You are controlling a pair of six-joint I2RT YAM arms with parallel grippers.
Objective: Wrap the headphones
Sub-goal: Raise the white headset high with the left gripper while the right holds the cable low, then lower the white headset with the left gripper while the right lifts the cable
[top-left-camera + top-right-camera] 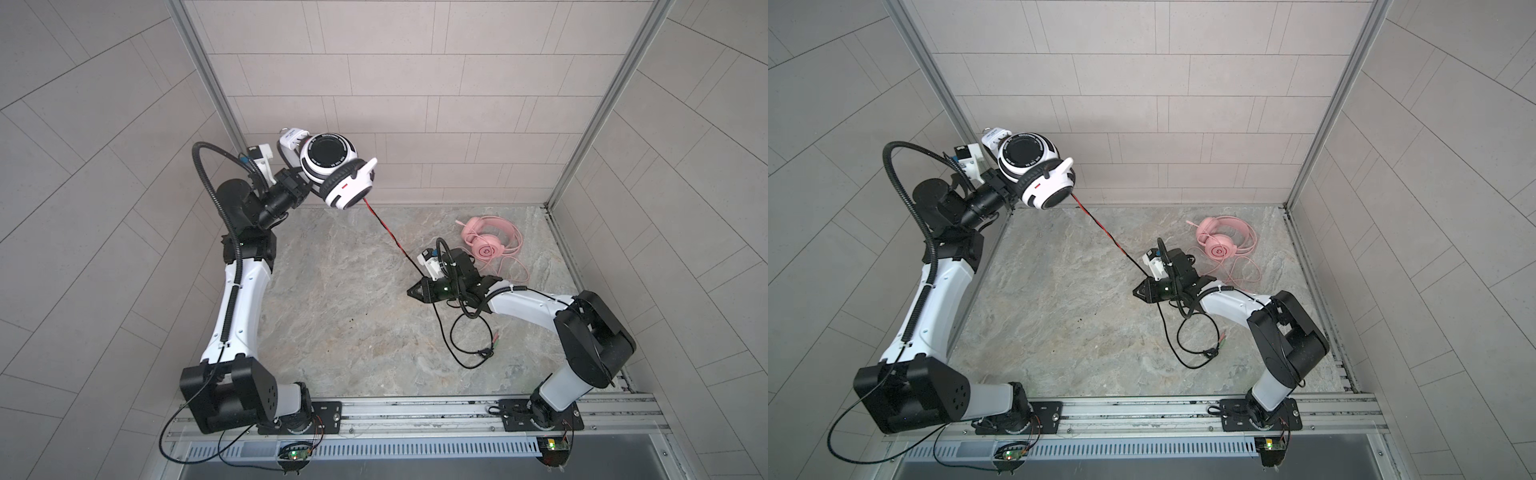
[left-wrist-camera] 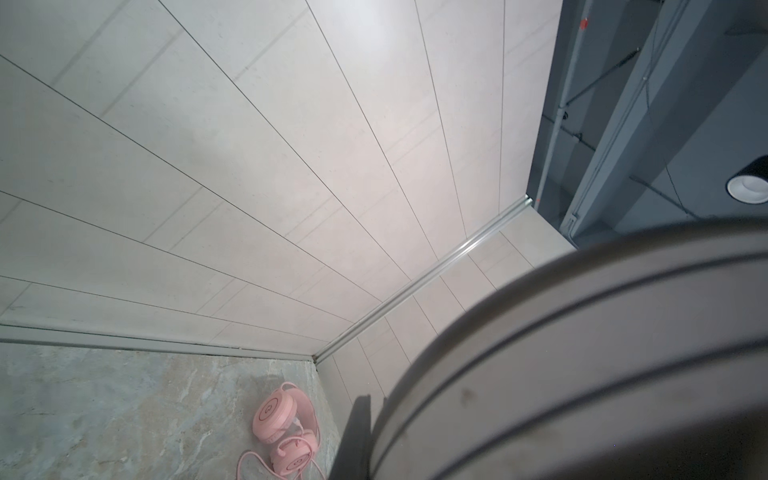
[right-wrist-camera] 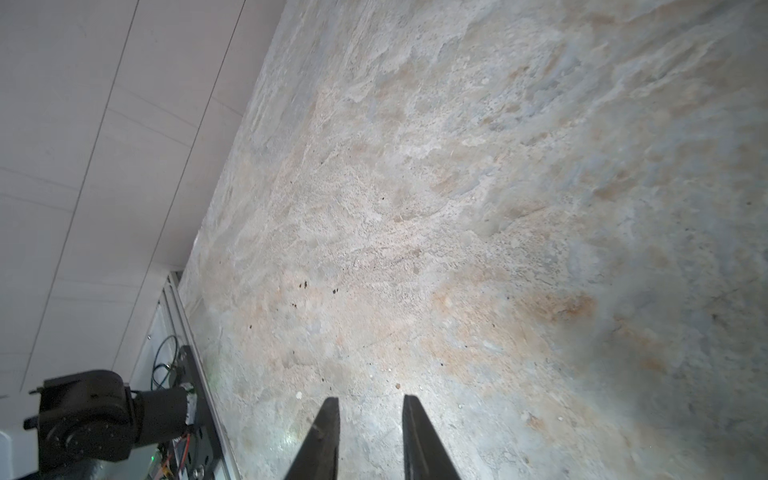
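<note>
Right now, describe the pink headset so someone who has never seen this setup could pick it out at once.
Find the stone-patterned tabletop and look to its far right corner. The pink headset lies there on the surface. It is pink all over, whereas the white-and-black headset, the only other one, is up in the air on the left.

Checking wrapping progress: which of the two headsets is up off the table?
The white-and-black over-ear headset, up in the air with its black-and-red cable slanting down; the all-pink headset lies on the stone tabletop.
</note>
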